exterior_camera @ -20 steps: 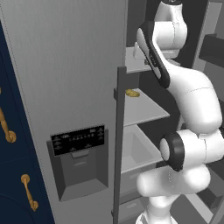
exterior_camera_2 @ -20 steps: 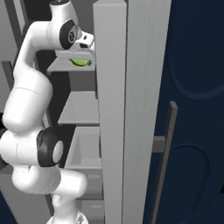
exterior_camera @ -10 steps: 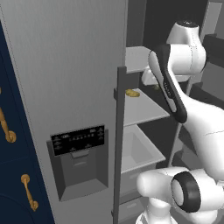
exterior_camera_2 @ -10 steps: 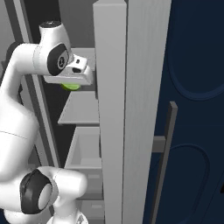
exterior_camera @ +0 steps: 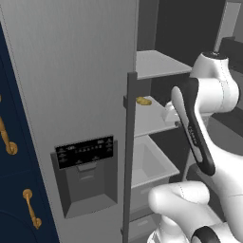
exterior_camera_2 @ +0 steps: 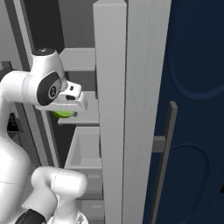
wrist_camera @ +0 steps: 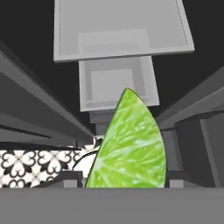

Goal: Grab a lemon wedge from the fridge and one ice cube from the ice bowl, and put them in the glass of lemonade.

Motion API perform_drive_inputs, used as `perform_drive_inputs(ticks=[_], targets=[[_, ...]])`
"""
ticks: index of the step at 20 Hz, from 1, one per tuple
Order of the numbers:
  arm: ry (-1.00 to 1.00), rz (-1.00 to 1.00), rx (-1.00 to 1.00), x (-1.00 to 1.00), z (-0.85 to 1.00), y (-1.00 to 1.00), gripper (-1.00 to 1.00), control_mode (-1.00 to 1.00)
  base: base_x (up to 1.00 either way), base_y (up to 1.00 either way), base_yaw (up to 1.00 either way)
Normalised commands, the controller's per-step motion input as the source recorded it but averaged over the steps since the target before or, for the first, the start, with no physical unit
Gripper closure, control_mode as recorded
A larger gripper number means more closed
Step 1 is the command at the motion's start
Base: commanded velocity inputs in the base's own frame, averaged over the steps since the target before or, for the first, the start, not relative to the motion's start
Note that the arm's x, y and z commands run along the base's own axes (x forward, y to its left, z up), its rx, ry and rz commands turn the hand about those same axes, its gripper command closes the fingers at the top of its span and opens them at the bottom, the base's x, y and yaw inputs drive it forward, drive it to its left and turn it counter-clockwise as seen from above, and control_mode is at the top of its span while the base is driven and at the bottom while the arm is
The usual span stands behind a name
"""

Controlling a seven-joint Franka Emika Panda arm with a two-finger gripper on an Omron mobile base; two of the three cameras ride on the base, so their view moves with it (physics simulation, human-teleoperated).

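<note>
The grey steel fridge stands with one door open, and my arm reaches into its open compartment. The lemon wedge is yellow-green with its cut face toward the hand camera, which looks down on the fridge's drawers. In the right base view the lemon wedge hangs just under my hand, with the gripper shut on it beside the middle shelf. My fingertips show on either side of the wedge. The ice bowl and the glass of lemonade are out of view.
A small yellow-brown item lies on the middle shelf. A pale drawer juts out below it. The fridge door's edge and its vertical bar handle stand close to the arm. Navy cabinets flank the fridge.
My hand has come down from the upper shelf to the level of the middle shelf, carrying the lemon wedge with it. The fridge has not shifted in the base views.
</note>
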Motion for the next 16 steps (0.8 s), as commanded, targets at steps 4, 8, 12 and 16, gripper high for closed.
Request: perform_drive_inputs(ticks=[4, 8, 12, 16], targets=[[0.00, 0.03, 0.01, -0.37, -0.14, 0.00, 1.00, -1.00, 0.00, 0.00, 0.00], [0.01, 0.01, 0.00, -0.04, -0.03, 0.02, 1.00, -1.00, 0.00, 0.00, 0.00], [0.00, 0.00, 0.00, -0.09, 0.00, 0.00, 1.00, 1.00, -0.70, 0.07, 0.07], [0.00, 0.00, 0.00, 0.00, 0.00, 0.00, 1.00, 1.00, -1.00, 0.26, 0.09]])
